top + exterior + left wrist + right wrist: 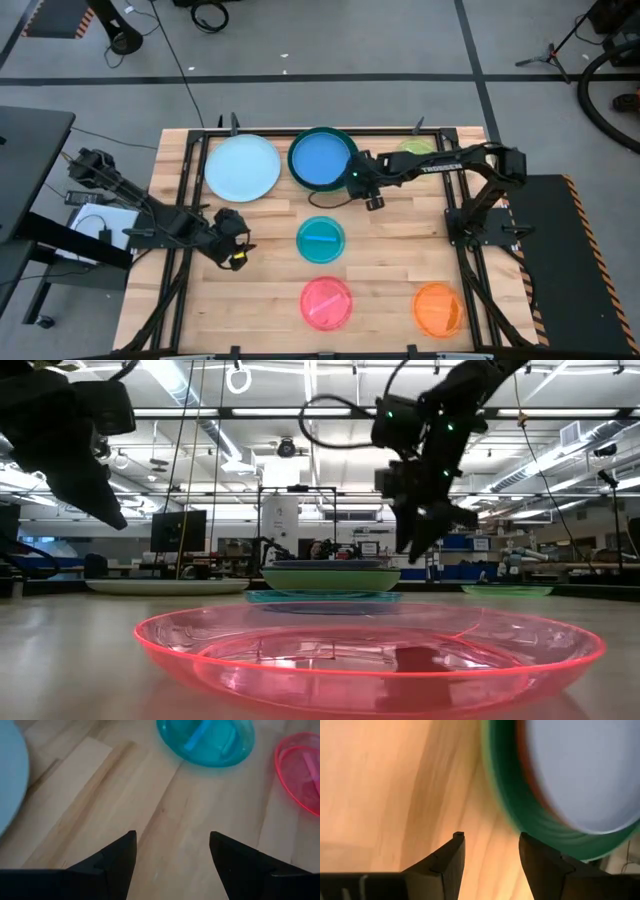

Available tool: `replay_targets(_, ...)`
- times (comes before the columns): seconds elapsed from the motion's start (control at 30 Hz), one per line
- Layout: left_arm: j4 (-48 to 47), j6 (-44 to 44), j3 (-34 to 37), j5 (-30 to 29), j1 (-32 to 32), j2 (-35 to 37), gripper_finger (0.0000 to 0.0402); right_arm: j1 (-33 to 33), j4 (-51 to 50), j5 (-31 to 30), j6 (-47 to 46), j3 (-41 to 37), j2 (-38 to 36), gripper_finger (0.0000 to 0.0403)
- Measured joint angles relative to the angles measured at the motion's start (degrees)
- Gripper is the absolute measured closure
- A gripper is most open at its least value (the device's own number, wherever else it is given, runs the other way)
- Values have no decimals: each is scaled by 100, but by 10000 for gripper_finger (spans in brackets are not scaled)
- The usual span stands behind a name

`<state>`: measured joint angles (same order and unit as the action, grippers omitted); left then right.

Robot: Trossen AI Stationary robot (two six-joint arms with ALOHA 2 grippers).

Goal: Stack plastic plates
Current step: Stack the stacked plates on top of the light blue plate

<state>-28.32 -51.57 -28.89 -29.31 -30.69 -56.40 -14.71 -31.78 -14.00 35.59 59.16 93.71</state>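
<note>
Right gripper hovers beside the dark green plate, blue plate stacked inside; fingers narrowly parted, empty. Left gripper over bare tabletop near the teal plate, fingers wide, empty. Pink plate and orange plate lie separate.

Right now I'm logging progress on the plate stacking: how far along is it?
Partly done. A blue plate sits inside the dark green plate, so one stack has begun. Nothing is held: the right pincer hovers open beside that stack, and the left pincer is open over bare table. The light blue, teal, pink, orange and lime plates are left.
</note>
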Motion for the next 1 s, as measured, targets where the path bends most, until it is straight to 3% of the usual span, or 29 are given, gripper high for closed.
replay_targets(0.13,-216,305,1,-71,21,0,146,-92,473,28,215,-180,86,215)
replay_targets(0.2,-938,330,-103,-198,170,0,146,-204,720,35,379,-195,227,219)
replay_targets(0.33,-2508,-45,-374,-236,930,3,146,-426,1177,195,614,-178,507,231)
replay_targets(0.4,-2738,-7,-392,6,1435,47,146,-490,1144,239,672,-128,677,237)
replay_targets(0.53,-2405,817,-393,634,2632,57,146,-560,1185,234,813,-19,927,247)
replay_targets(0.73,-1180,2408,-397,800,4001,57,146,-563,1337,648,953,-1,1023,275)
replay_targets(0.83,-499,3148,-397,962,4262,57,146,-523,1315,745,935,-1,979,309)
replay_targets(1.0,801,4868,-399,1114,4056,57,146,-493,1323,812,986,10,968,377)
